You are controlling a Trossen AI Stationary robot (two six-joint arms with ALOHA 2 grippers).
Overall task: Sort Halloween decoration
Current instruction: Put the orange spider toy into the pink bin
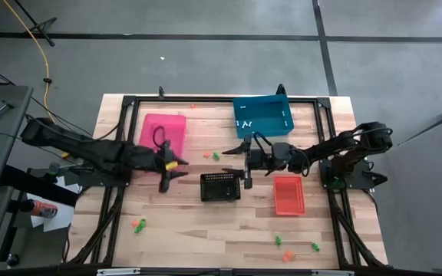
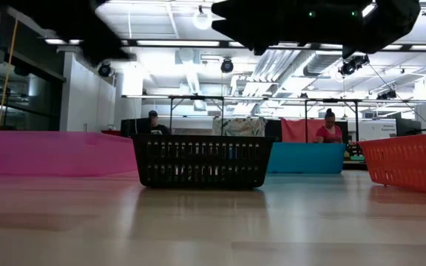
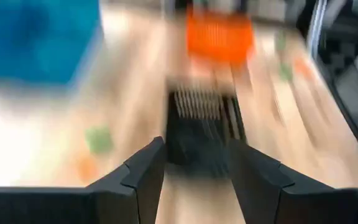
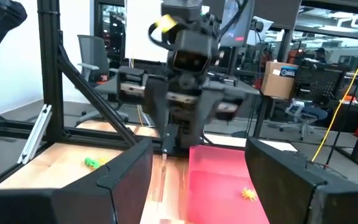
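Fingers of the left gripper (image 1: 165, 175) stand parted and empty over the wooden slatted worktop (image 1: 206, 230), beside the pink plastic bin (image 1: 162, 132) and pointing toward the black perforated basket (image 1: 220, 186). Right gripper (image 1: 245, 159) fingers are spread wide, holding nothing, high above that basket's far side. Tiny orange and green Halloween trinkets (image 1: 211, 155) lie between the two grippers; others (image 1: 138, 225) rest near the front edge. One orange trinket (image 4: 248, 194) sits inside the pink bin.
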